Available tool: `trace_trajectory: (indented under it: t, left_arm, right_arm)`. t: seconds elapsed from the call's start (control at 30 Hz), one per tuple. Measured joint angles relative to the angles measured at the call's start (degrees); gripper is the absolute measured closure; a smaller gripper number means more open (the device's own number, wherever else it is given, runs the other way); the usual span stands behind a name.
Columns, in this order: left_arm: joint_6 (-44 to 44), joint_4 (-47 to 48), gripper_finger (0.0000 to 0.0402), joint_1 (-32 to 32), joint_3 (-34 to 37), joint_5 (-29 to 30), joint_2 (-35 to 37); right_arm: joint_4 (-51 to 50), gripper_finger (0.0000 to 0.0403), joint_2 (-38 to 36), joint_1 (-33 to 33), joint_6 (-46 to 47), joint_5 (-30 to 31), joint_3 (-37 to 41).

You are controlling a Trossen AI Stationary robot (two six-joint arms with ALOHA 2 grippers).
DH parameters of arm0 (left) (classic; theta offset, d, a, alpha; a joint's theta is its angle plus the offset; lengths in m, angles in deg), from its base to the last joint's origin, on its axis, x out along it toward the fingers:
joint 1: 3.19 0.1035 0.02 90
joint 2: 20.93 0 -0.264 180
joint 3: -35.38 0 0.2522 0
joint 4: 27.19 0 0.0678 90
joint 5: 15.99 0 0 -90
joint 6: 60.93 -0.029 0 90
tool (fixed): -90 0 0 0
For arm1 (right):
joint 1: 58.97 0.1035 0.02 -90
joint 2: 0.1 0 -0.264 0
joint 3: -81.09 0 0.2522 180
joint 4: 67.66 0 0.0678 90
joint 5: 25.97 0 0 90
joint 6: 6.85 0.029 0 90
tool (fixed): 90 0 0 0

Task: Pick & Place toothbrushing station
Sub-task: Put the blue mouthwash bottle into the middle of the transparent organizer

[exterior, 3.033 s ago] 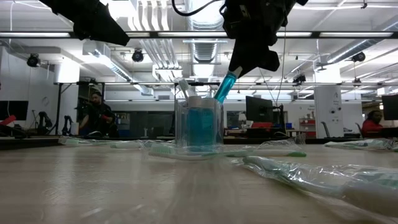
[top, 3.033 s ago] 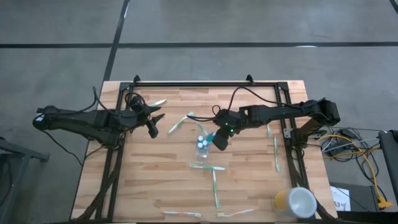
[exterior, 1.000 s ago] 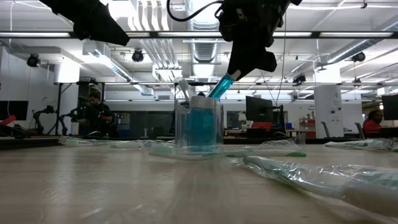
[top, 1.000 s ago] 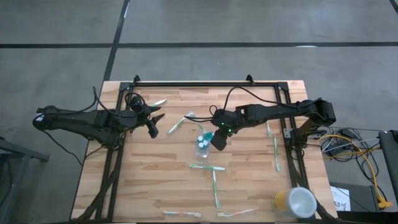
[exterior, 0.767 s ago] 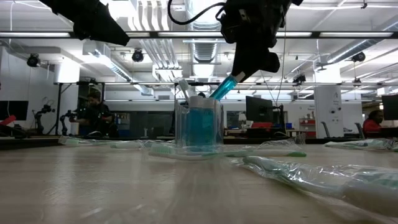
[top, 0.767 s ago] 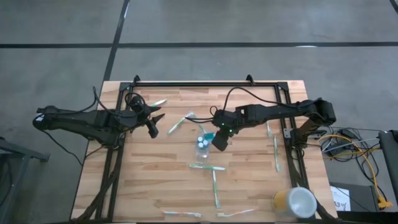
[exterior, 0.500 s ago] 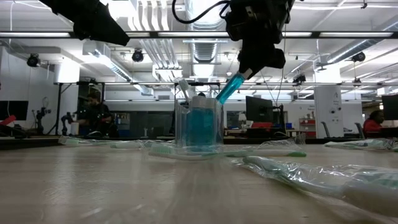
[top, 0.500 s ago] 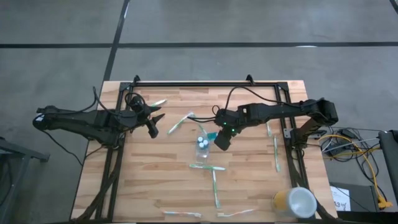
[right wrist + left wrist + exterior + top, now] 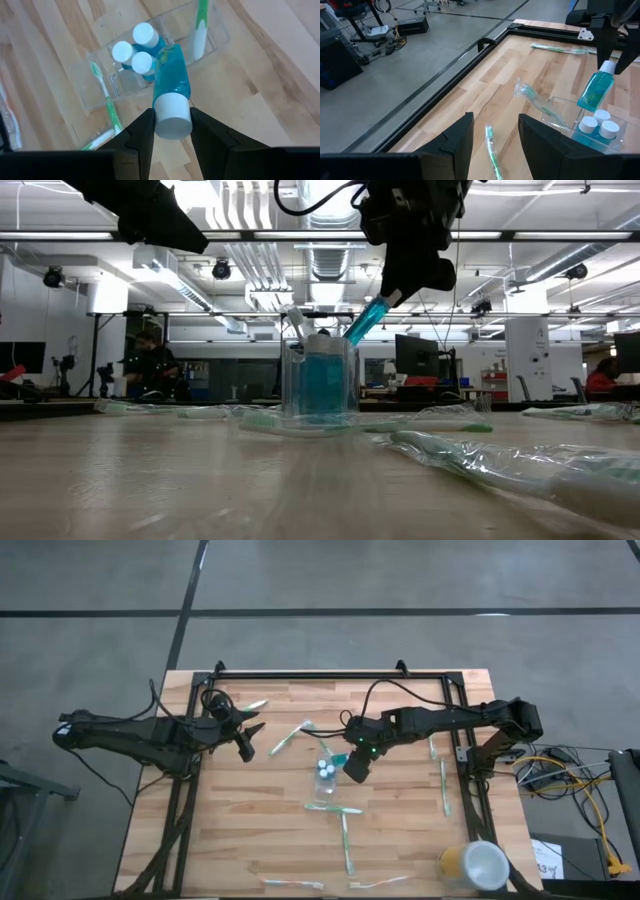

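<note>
Holding a fourth blue tube (image 9: 171, 82) above the clear holder (image 9: 210, 37) mid-table — right gripper (image 9: 172, 120) clamps its cap. Three tubes seated; several toothbrushes (image 9: 346, 844) lie scattered. Left gripper (image 9: 493, 134) waits, jaws apart, far left.

High looks straight down, low level at tabletop — both share the clear cup (image 9: 324, 772)

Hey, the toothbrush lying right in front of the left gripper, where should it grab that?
Mid-handle, from straight above, jaws set across the thin handle: the toothbrush lies flat on the table, so only its two long sides are free.
</note>
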Motion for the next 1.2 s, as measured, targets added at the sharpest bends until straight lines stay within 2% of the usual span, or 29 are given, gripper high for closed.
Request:
trace_trajectory:
  t: [0.97, 1.2]
  left_arm:
    - [0.0, 0.0, 0.0241, 0.01, 0.0, -0.01, 0.01]
    - [0.0, 0.01, 0.0241, 0.01, 0.0, 0.0, 0.0]
  right_arm:
    - [0.24, 0.0291, -0.13, 0.15, -0.16, 0.24, 0.04]
    - [0.33, 0.0291, -0.68, 0.15, -0.21, 1.91, -0.37]
